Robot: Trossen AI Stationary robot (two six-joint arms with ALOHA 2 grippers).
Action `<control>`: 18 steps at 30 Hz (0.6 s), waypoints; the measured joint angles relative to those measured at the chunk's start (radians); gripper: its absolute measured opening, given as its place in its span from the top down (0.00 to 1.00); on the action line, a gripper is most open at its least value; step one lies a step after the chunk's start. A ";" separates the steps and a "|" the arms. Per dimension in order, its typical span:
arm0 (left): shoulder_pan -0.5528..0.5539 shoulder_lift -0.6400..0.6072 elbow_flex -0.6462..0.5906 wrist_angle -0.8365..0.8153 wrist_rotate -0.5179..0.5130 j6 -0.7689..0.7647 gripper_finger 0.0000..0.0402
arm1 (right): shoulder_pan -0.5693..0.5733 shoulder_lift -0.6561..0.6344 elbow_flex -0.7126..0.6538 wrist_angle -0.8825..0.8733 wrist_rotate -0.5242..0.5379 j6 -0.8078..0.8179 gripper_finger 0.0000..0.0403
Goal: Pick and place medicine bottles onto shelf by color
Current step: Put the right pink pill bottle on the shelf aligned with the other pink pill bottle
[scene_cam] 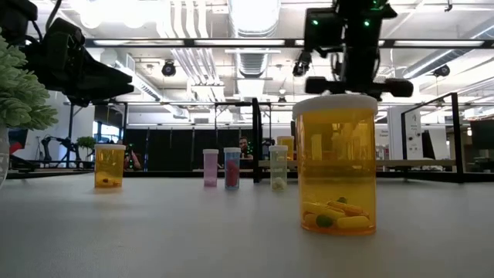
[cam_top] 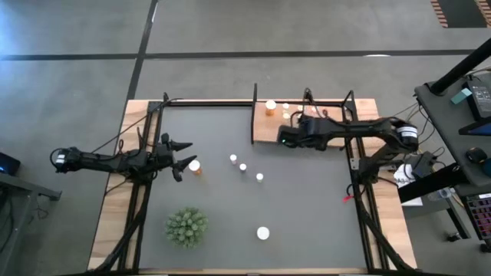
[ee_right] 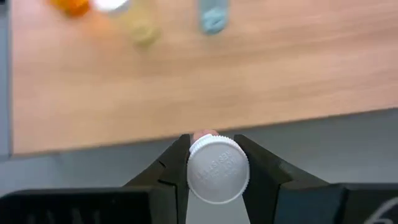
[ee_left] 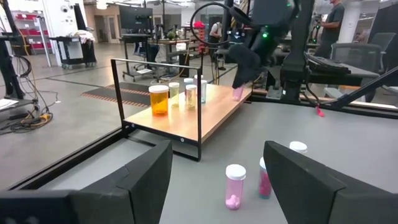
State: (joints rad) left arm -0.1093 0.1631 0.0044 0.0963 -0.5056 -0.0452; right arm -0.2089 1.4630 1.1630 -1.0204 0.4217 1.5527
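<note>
1. Looked like a robotics lab or workshop: bare concrete floor [cam_top: 230, 31] with dark tape lines around the table.
2. Exposed ceiling ducts [scene_cam: 185, 54] and strip lights overhead.
3. Rolling carts [ee_left: 71, 50], desks and office chairs [ee_left: 364, 59] stood farther back, with people around.

You see the shelf [cam_top: 265, 129], a light-wood board in a black frame, at the mat's far edge, with bottles [ee_left: 159, 99] standing upright near its far corner. One pink bottle [ee_right: 217, 168], white-capped, is pinched in the right gripper [ee_right: 214, 163] at the shelf's near edge.

Five more bottles [cam_top: 242, 166] stand upright across the mat.
</note>
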 joint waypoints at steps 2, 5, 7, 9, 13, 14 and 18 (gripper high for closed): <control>0.000 0.000 0.000 0.000 0.000 0.000 0.41 | -0.036 -0.027 -0.030 -0.002 0.000 -0.003 0.75; 0.000 0.000 0.000 0.000 0.000 0.000 0.41 | -0.097 -0.062 -0.068 0.000 0.001 -0.043 0.74; 0.000 0.000 0.000 0.000 0.000 0.000 0.41 | -0.141 -0.082 -0.090 0.000 0.001 -0.076 0.75; 0.000 0.000 0.000 0.000 0.000 0.000 0.41 | -0.184 -0.097 -0.109 -0.001 0.001 -0.096 0.75; 0.000 0.000 0.000 0.000 0.000 0.000 0.41 | -0.252 -0.118 -0.139 0.006 -0.001 -0.135 0.75; 0.000 0.000 0.000 0.000 0.000 0.000 0.41 | -0.264 -0.121 -0.145 0.011 -0.002 -0.145 0.75; 0.000 0.000 0.000 0.000 0.000 0.000 0.41 | -0.295 -0.121 -0.159 0.043 -0.002 -0.202 0.75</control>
State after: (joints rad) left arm -0.1090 0.1631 0.0044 0.0966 -0.5056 -0.0452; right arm -0.5040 1.3424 1.0040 -0.9771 0.4194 1.3512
